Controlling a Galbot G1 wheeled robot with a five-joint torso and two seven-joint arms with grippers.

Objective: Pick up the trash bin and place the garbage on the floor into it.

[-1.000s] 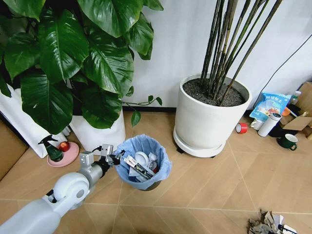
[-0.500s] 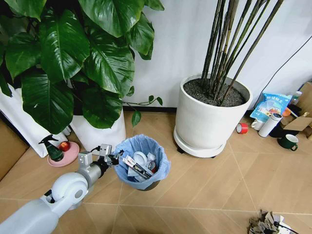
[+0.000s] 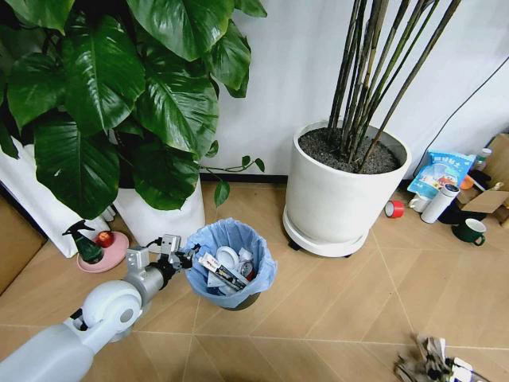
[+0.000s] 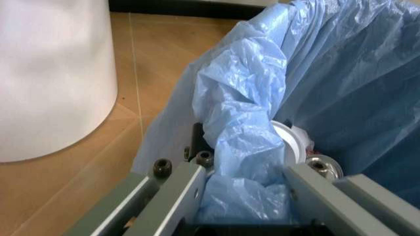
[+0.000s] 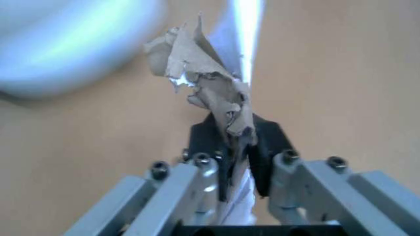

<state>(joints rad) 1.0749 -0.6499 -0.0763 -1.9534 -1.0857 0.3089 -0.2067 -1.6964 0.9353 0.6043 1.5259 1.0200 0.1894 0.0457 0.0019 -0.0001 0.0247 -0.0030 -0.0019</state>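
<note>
Two end effectors: left point(image 3: 189, 256) clamped on trash bin point(image 3: 231, 263), right point(image 5: 237, 164) pinching one crumpled paper point(image 5: 210, 93).

light-blue bag point(image 3: 238, 239), chevron brown floor point(image 3: 334, 302), white pot point(image 3: 338, 203)

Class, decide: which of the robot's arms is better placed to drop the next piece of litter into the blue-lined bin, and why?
The right. The right gripper is shut on a crumpled brownish paper scrap, ready to drop. The left gripper is occupied, clamped on the rim of the small black bin with the crinkled light-blue bag, holding it.
</note>
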